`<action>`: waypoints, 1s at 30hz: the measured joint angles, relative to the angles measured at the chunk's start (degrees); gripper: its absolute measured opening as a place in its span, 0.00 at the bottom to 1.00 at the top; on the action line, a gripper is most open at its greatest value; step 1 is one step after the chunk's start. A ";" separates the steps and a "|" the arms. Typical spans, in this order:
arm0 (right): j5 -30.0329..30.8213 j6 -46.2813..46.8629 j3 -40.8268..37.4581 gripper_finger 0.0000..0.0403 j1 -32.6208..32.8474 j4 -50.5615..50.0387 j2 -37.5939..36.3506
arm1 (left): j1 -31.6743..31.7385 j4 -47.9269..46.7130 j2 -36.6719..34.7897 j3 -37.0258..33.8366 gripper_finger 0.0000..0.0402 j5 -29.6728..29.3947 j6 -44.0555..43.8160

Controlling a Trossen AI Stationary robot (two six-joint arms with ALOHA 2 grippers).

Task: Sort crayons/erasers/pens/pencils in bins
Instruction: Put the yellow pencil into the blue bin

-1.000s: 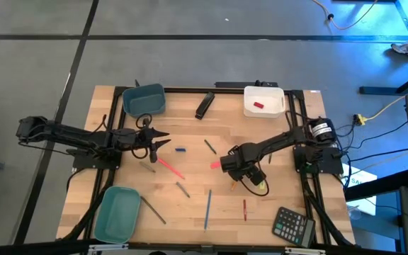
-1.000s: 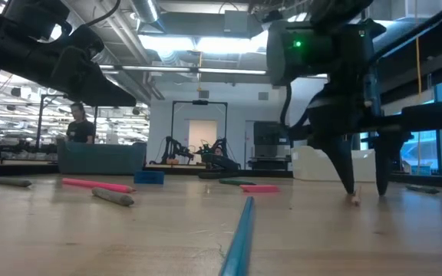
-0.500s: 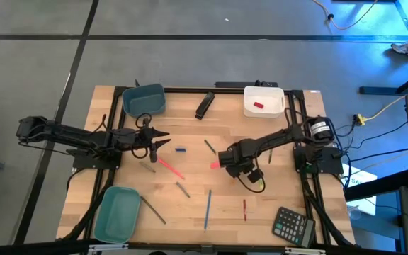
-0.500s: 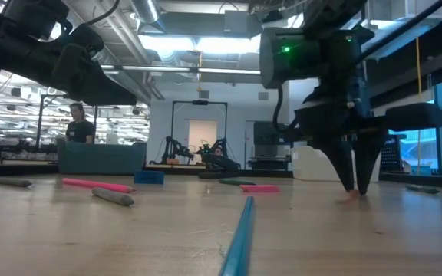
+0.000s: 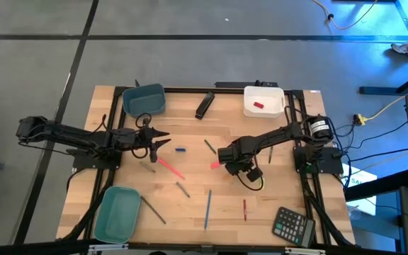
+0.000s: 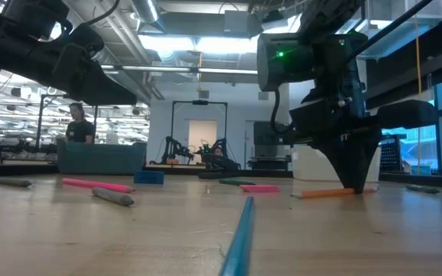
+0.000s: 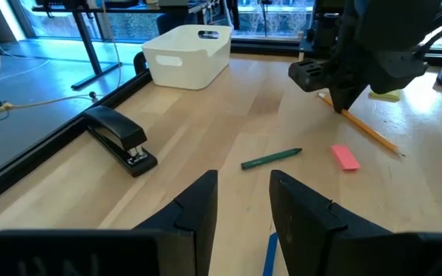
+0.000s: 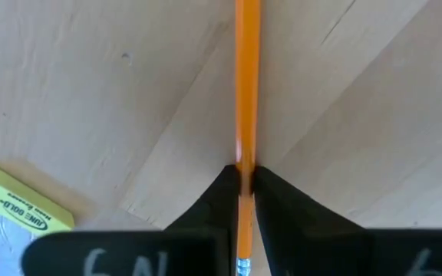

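My right gripper (image 5: 231,167) stands at mid-table, fingers pointing down, shut on an orange pencil (image 6: 324,193). The same pencil (image 8: 246,77) runs straight on past the fingers in the right wrist view. A pink eraser (image 5: 215,165) lies just left of it. My left gripper (image 5: 163,139) hovers open over the table's left half, holding nothing. A pink-red pencil (image 5: 170,168), a blue pencil (image 5: 207,209) and dark pens (image 5: 183,189) lie flat on the wood. The white bin (image 5: 264,100) holds a red eraser (image 5: 258,105). My right gripper pinches the orange pencil's shaft (image 8: 245,170) between its two fingertips, close to the end with the metal band (image 8: 240,266). The fingers come from above and lie across the pencil. The pencil lies about level at the tabletop; whether it is lifted clear, I cannot tell.
A blue-grey bin (image 5: 144,99) stands at the far left, a teal bin (image 5: 117,212) at the near left. A black stapler (image 5: 204,105) lies at the far middle, a calculator (image 5: 292,225) at the near right. A yellow eraser (image 8: 23,208) lies beside the right gripper.
My right gripper has shifted a little toward the table's left edge and shut its fingers on the orange pencil. The pencil has turned about on the table: the low view showed only its end before and now shows its length.
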 joint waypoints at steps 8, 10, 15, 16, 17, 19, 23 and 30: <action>0.07 -0.51 3.39 0.11 -1.88 2.33 -3.85 | 0.00 0.09 0.00 0.00 0.28 -0.02 0.02; -1.00 -0.67 3.63 0.11 -3.07 4.75 -4.00 | 0.00 0.10 0.00 0.00 0.28 -0.04 0.02; -3.21 -0.87 3.92 0.11 -7.23 12.13 -5.36 | 0.00 0.13 0.00 -0.02 0.28 -1.76 0.04; -3.21 -0.92 3.84 0.11 -8.15 13.62 -5.35 | 0.00 0.13 0.00 -0.02 0.28 -2.13 0.02; -3.22 -0.99 3.79 0.11 -9.10 15.89 -5.35 | 0.00 0.13 0.00 0.00 0.28 -2.71 0.02; -3.27 -1.03 3.81 0.11 -11.03 22.67 -5.36 | 0.00 0.13 -0.01 0.00 0.28 -4.43 -0.09; -1.99 2.09 3.81 0.11 -14.94 39.76 -5.36 | 0.00 0.07 -1.16 -0.01 0.28 -11.10 -1.84; 0.85 16.44 7.27 0.11 -22.27 58.63 -4.04 | 0.00 -0.07 -7.13 0.00 0.28 -18.78 -2.98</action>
